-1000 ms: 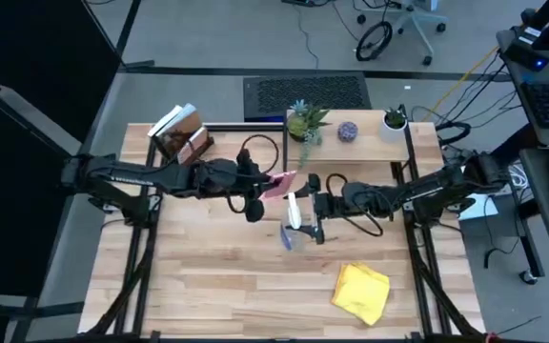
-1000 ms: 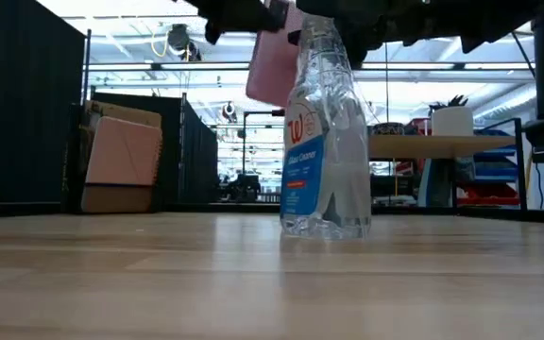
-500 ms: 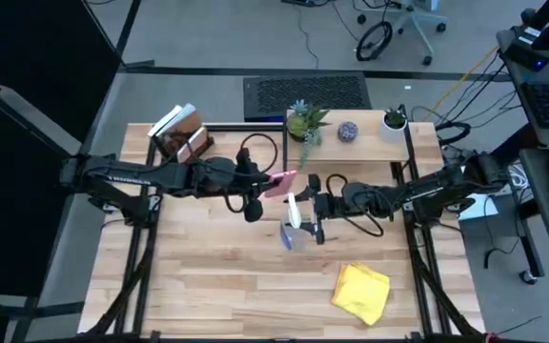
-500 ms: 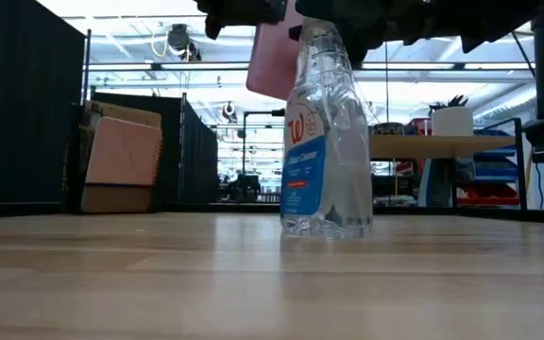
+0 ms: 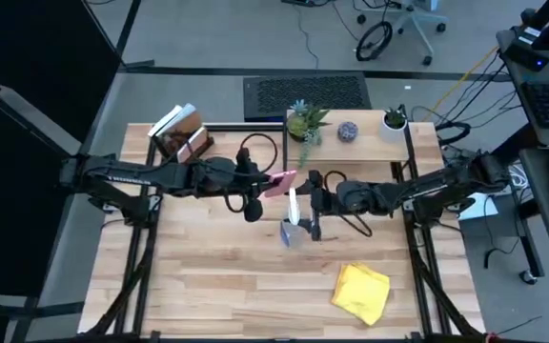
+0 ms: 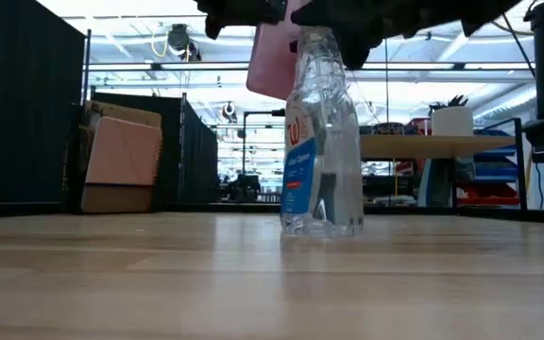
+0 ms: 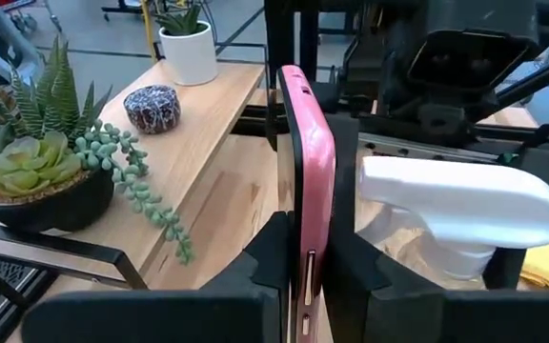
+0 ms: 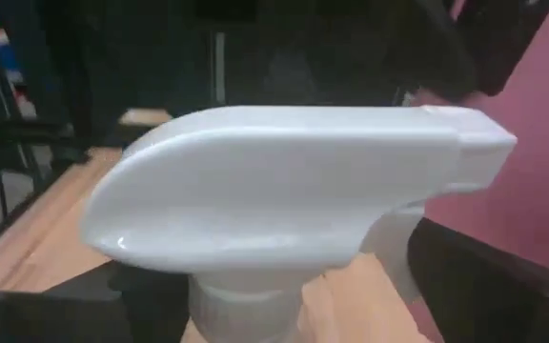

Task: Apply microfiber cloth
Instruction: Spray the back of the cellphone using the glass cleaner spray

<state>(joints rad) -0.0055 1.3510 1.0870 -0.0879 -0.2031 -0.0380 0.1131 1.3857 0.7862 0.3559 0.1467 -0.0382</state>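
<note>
Microfiber cloth apart from "Glass Cleaner"-labelled spray bottle.

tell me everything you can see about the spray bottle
The spray bottle is clear plastic with a white trigger head and a blue, red and white label. It stands upright on the wooden table, near the middle. The right gripper is at its head and neck; the grip itself is not clear. The nozzle points at the pink phone clamped in the left gripper.

Right tool fingers behind sprayer head
</note>
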